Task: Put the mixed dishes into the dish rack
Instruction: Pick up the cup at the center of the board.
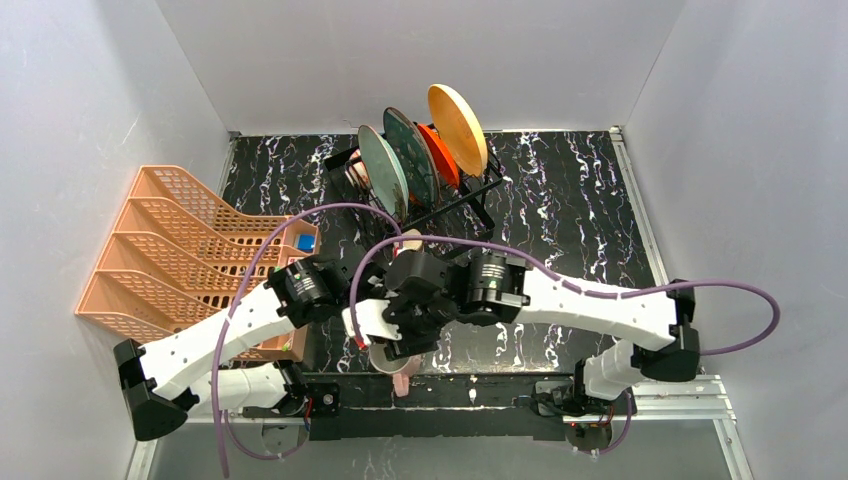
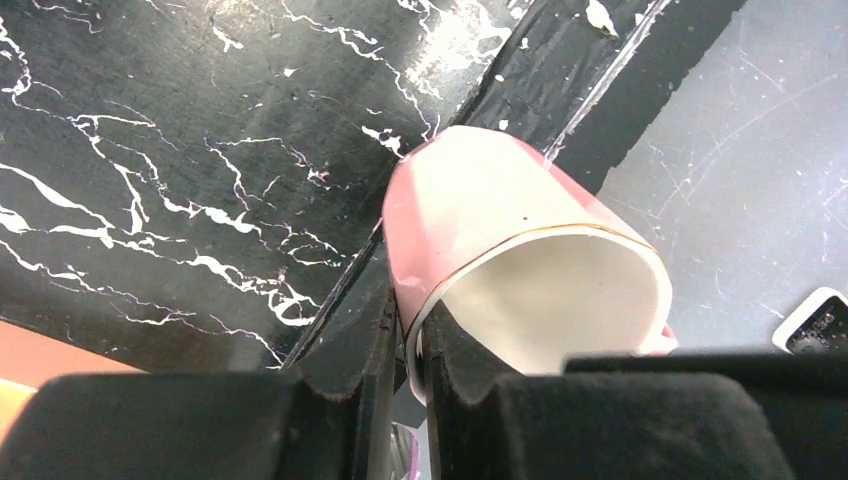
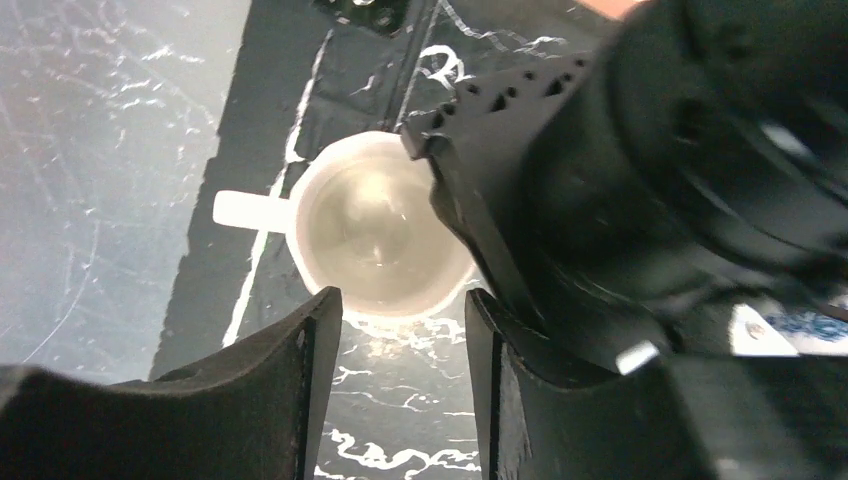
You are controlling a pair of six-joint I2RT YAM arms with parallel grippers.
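The pink mug [image 2: 500,225] hangs tilted over the table's near edge. My left gripper [image 2: 410,340] is shut on its rim, one finger outside the wall and one inside. In the right wrist view the mug [image 3: 380,225] shows from above, mouth up, its handle pointing left. My right gripper [image 3: 400,340] stands open just short of the mug, with nothing between its fingers. In the top view both wrists crowd over the mug [image 1: 398,368] at the front centre. The black wire dish rack [image 1: 470,195] at the back holds a grey-green plate [image 1: 383,168], a red-orange plate [image 1: 440,152] and a yellow plate [image 1: 457,128] upright.
An orange plastic lattice rack [image 1: 170,250] fills the left side of the table. A darker patterned plate [image 1: 410,155] also stands in the dish rack. The left gripper's black body [image 3: 650,200] sits close to the right of my right fingers. Purple cables loop above both arms.
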